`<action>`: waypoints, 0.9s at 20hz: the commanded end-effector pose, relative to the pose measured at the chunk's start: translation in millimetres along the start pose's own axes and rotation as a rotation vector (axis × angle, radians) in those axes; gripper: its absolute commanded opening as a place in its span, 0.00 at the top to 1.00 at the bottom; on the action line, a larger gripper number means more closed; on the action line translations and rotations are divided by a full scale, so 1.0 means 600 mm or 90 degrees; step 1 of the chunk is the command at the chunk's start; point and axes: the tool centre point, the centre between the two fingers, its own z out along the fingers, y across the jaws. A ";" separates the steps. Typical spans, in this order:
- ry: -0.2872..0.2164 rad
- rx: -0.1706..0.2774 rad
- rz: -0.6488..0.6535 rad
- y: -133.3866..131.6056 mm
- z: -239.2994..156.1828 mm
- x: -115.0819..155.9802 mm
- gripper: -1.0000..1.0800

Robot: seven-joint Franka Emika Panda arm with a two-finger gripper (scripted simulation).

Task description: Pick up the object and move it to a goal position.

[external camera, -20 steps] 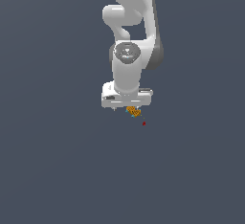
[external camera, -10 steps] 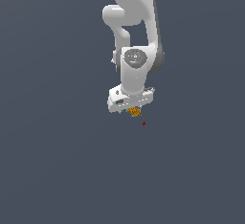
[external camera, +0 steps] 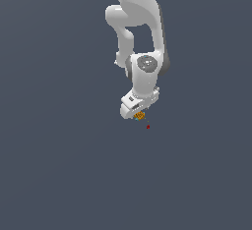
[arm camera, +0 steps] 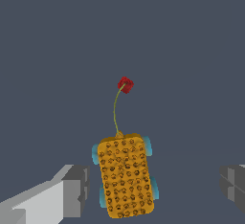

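Your jaws (arm camera: 150, 187) stand apart, one finger (arm camera: 72, 189) on each side of the orange object (arm camera: 125, 175), neither touching it. In the exterior view the object (external camera: 140, 115) sits just under the jaws (external camera: 137, 113). The red dot (external camera: 147, 126) lies near, at 5 o'clock.

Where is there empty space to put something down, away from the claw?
Nearly everywhere: the grey ground on both sides of the exterior view and below the red dot is bare. The only crowded spot is under the claw, where the orange object sits between its fingers, with the dot close beside it.
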 end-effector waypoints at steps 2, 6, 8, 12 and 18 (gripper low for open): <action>0.006 -0.002 -0.051 -0.017 0.013 -0.002 0.04; 0.010 -0.003 -0.087 -0.030 0.023 -0.004 0.04; 0.011 -0.003 -0.097 -0.034 0.025 -0.004 0.04; 0.011 -0.003 -0.099 -0.035 0.026 -0.005 0.04; 0.011 -0.003 -0.100 -0.035 0.044 -0.005 0.04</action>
